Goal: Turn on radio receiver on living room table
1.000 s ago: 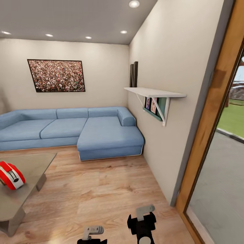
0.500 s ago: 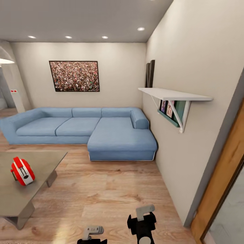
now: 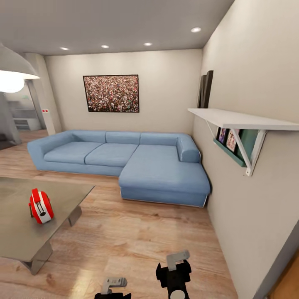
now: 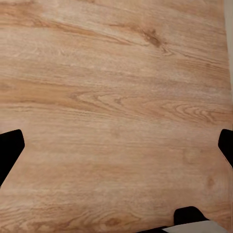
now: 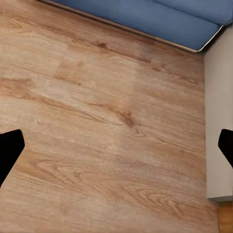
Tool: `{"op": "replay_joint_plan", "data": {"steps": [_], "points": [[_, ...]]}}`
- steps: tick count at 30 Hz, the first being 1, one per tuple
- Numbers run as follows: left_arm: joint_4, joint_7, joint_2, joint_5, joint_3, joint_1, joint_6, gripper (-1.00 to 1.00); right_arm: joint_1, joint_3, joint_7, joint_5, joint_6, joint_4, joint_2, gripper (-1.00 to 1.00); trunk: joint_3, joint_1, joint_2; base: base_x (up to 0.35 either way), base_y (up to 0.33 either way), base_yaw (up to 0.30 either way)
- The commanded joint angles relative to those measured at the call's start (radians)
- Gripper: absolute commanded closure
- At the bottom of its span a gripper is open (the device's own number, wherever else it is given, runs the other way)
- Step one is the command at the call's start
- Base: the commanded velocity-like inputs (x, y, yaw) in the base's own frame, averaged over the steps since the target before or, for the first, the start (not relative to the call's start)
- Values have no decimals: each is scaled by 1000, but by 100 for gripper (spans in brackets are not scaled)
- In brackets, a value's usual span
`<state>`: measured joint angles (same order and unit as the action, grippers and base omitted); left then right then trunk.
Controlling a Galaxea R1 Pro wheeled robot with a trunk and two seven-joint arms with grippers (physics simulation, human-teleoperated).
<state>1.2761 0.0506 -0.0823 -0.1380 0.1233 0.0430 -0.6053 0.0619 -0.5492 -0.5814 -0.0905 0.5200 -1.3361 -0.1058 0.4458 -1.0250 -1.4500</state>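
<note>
The living room has a light wood floor [image 3: 137, 236], beige walls and a grey ceiling with small recessed lights.

Low at the bottom edge of the head view, both arms are tucked in close to the robot. The left gripper [image 3: 113, 287] and the right gripper [image 3: 176, 270] hang above bare floor, well apart from the table. In each wrist view the two dark fingertips [image 4: 9, 150] [image 5: 9, 150] sit at opposite edges with wood grain between them: both sets of jaws are spread wide and carry nothing.

The radio receiver [image 3: 40, 206], red with white trim, stands upright on the grey tabletop of the low table [image 3: 25, 241], near the table's right edge and closer to its far corner.

Beyond the table, a blue L-shaped sofa [image 3: 124, 160] runs along the back wall under a framed crowd photo [image 3: 111, 93]. A white bracket shelf [image 3: 241, 120] juts from the right wall, and a white dome lamp [image 3: 12, 72] hangs at the upper left.
</note>
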Motion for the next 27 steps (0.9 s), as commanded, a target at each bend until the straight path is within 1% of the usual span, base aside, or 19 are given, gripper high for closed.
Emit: {"op": "replay_joint_plan", "data": {"steps": [1, 5, 14, 17, 22, 27], "points": [[0, 1, 0, 0, 0, 0, 0, -100, 0, 0, 0, 1, 0, 0, 0, -100, 0, 0, 0, 271, -202, 108], [0, 3, 0, -4, -1, 0, -1, -100, 0, 0, 0, 2, 0, 0, 0, -100, 0, 0, 0, 124, -87, 39], [0, 2, 0, -5, -2, 0, 1, -100, 0, 0, 0, 4, 0, 0, 0, -100, 0, 0, 0, 10, -12, 16], [0, 2, 0, -4, -2, 0, 1, -100, 0, 0, 0, 4, 0, 0, 0, -100, 0, 0, 0, 0, -156, 181], [0, 2, 0, -3, -1, 0, 1, -100, 0, 0, 0, 3, 0, 0, 0, -100, 0, 0, 0, 8, -253, 273], [0, 2, -1, -6, -2, 0, 1, -100, 0, 0, 0, 3, 0, 0, 0, -100, 0, 0, 0, 6, -54, 87]]}}
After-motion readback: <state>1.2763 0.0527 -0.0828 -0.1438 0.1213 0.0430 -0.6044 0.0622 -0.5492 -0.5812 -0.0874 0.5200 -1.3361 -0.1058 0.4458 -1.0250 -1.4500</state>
